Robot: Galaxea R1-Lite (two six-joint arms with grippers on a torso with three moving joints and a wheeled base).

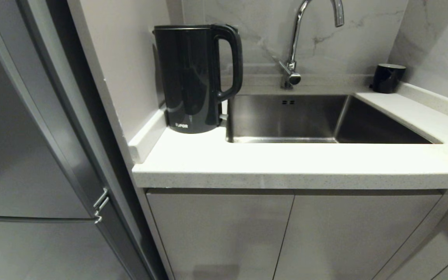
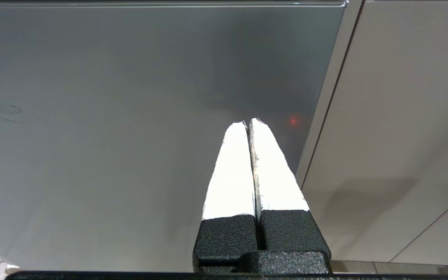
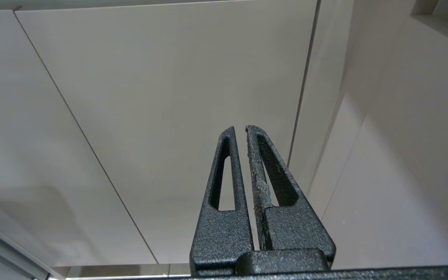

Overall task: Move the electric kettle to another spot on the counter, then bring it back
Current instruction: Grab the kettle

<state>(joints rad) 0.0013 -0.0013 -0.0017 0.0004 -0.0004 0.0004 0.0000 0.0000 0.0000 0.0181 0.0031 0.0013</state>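
Closest to the lens in the two wrist views are the claws themselves. Left gripper [image 2: 249,121] sits bottom centre of its frame with both white-wrapped fingers [image 2: 231,171] pressed flat together, nothing between them, pointed at a grey metal door panel [image 2: 130,116] that has one small red dot [image 2: 293,121] glowing on it. Right gripper [image 3: 243,127] is also bottom centre of its frame, its two bare black slotted fingers [image 3: 224,217] brought together with only a hairline slit between the tips, holding nothing, aimed at pale cabinet doors [image 3: 161,97]. Neither arm shows up in the head view.

In the head view, one electric kettle [image 1: 193,77] stands upright in the upper middle-left of the frame, on the back left corner of the counter [image 1: 286,163], tucked against the side wall, with its loop handle turned toward the sink [image 1: 286,116]. The white lettering near its base faces the camera. One sink basin fills the middle of the frame, just right of the kettle, with one chrome tap [image 1: 298,42] curving above it at top centre. One small black cup [image 1: 388,77] sits at upper right on the counter's back ledge, well apart from the kettle. Along the bottom of the frame I count two cabinet doors under the counter, and a tall grey appliance [image 1: 33,155] fills the left side.
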